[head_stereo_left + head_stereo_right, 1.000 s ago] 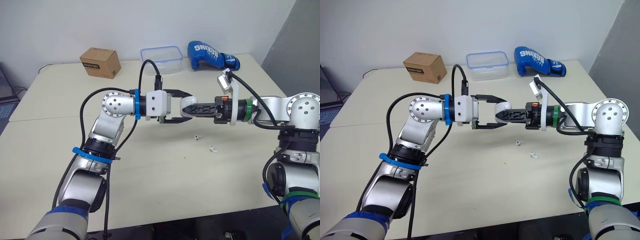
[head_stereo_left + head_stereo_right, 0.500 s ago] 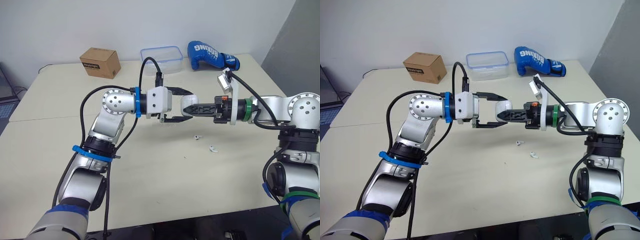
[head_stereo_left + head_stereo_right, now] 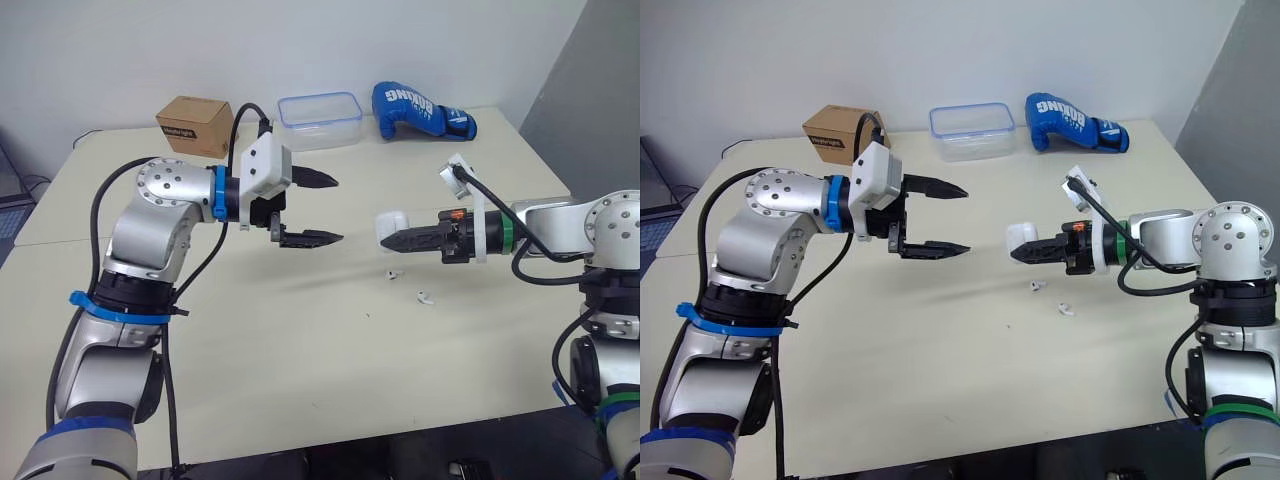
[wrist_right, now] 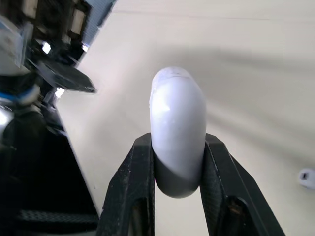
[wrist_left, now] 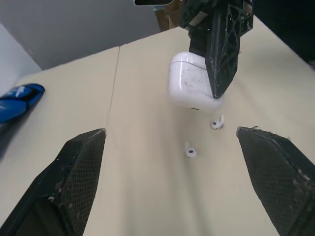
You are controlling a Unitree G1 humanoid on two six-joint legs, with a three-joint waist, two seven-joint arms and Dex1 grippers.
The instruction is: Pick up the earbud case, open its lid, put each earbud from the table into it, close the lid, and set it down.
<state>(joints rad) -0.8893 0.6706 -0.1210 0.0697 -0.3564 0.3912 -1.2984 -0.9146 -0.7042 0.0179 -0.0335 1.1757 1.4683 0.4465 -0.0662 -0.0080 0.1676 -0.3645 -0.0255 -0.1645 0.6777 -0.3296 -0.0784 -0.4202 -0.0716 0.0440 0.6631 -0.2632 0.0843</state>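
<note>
Above the table [image 3: 300, 330], grips the earbud case [image 3: 391, 222] in the right gripper [image 3: 390, 242], long axis across the fingers, rounded side aimed at the wide-spread, empty left gripper [image 3: 337, 210]; hangs over two earbuds [image 3: 392, 274].

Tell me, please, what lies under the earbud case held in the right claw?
The earbud case, shut in the right claw, hangs over the table. An earbud and a second earbud lie there, roughly below it. Whether either lies exactly beneath it cannot be told.
</note>
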